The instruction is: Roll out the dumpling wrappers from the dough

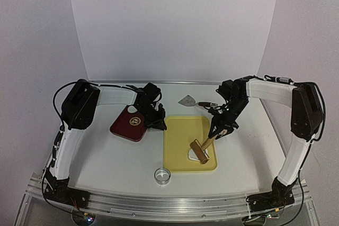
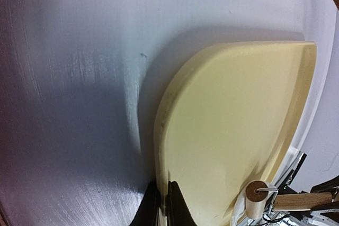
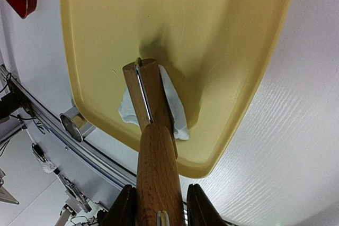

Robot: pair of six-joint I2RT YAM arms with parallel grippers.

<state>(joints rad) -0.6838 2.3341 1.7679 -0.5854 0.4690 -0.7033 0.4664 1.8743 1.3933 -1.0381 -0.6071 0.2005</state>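
We roll the dough flat on the yellow tray.
Our right end effector pinches the wooden roller, which sits on the dough at the tray's near right corner. Our left end effector clamps the tray's left rim. Next, we judge, come firm, even strokes.

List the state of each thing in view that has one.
yellow tray: lying on the table.
dough: on the yellow tray, partly under the roller.
roller: head resting on the dough.
ring cutter: lying free on the table.
left gripper: shut on the yellow tray's edge.
right gripper: shut on the roller's handle.
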